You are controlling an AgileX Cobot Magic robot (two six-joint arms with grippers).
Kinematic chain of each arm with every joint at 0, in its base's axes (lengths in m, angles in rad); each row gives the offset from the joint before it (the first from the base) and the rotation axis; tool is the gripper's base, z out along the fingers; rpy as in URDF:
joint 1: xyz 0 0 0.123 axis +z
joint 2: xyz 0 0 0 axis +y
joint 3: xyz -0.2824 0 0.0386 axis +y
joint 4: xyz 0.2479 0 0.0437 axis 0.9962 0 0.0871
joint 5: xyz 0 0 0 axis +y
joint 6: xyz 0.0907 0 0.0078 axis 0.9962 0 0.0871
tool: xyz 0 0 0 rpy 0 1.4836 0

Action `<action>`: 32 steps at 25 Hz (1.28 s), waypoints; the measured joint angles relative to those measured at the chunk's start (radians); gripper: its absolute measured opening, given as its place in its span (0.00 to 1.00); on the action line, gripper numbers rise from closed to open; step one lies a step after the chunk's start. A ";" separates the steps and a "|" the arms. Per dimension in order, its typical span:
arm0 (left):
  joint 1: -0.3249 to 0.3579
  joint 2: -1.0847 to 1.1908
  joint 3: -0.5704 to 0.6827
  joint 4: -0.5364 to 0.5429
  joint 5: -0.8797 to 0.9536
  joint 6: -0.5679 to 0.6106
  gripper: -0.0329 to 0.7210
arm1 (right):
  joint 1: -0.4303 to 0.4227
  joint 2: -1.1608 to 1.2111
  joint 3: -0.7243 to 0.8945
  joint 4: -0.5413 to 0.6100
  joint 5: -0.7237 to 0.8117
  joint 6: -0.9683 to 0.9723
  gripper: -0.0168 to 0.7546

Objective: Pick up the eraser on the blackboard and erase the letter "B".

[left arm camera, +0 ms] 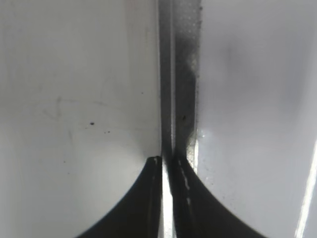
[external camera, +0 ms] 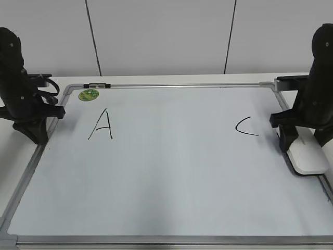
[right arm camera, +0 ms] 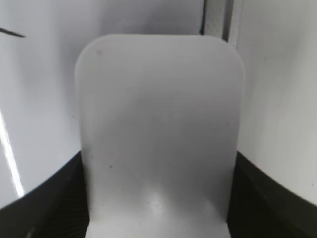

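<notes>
While the board point(external camera: 166, 172) lay flat across the table in the exterior view, we saw a black "A" point(external camera: 101, 125) near its upper left and a black "C" point(external camera: 245, 127) toward the right, with bare white surface between them and no "B" showing. A green sticker point(external camera: 88, 95) sat in the far left corner, and a small black-and-white clip point(external camera: 97, 84) rested on the top frame just beside it. Our left gripper point(external camera: 36, 134) stood at the board's left edge, close to the frame. Our right gripper point(external camera: 289, 143) stood at the right edge, and the eraser point(external camera: 308, 155) reached forward from it along the frame, its white top up.

At the left wrist, we saw two dark fingers point(left arm camera: 136, 203) pressed nearly together with only a thin bright slit between them, nothing held. They pointed along the grey frame strip point(left arm camera: 181, 74), with white surface on either side.

At the right wrist, the eraser point(right arm camera: 158, 129) filled most of the picture, a smooth white block with rounded corners. Dark fingers point(right arm camera: 44, 198) flanked its near end on both sides, closed against it. A short black stroke point(right arm camera: 12, 32) showed at the upper left, and the frame point(right arm camera: 218, 17) ran past the eraser's far end.
</notes>
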 joint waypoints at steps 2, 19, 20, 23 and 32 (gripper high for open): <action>0.000 0.000 0.000 0.000 0.000 0.000 0.09 | 0.000 0.011 -0.013 0.007 0.000 -0.002 0.69; 0.000 0.000 0.000 0.000 0.000 0.000 0.09 | 0.000 0.017 -0.033 0.018 0.003 -0.006 0.73; 0.000 0.000 0.000 0.000 0.000 0.000 0.09 | 0.000 0.017 -0.033 0.018 0.003 -0.006 0.74; 0.000 0.000 0.000 0.000 0.000 0.000 0.09 | 0.000 0.017 -0.037 0.018 0.003 -0.006 0.79; 0.000 0.000 0.000 0.000 0.000 0.000 0.09 | 0.000 0.017 -0.041 0.018 0.004 -0.006 0.81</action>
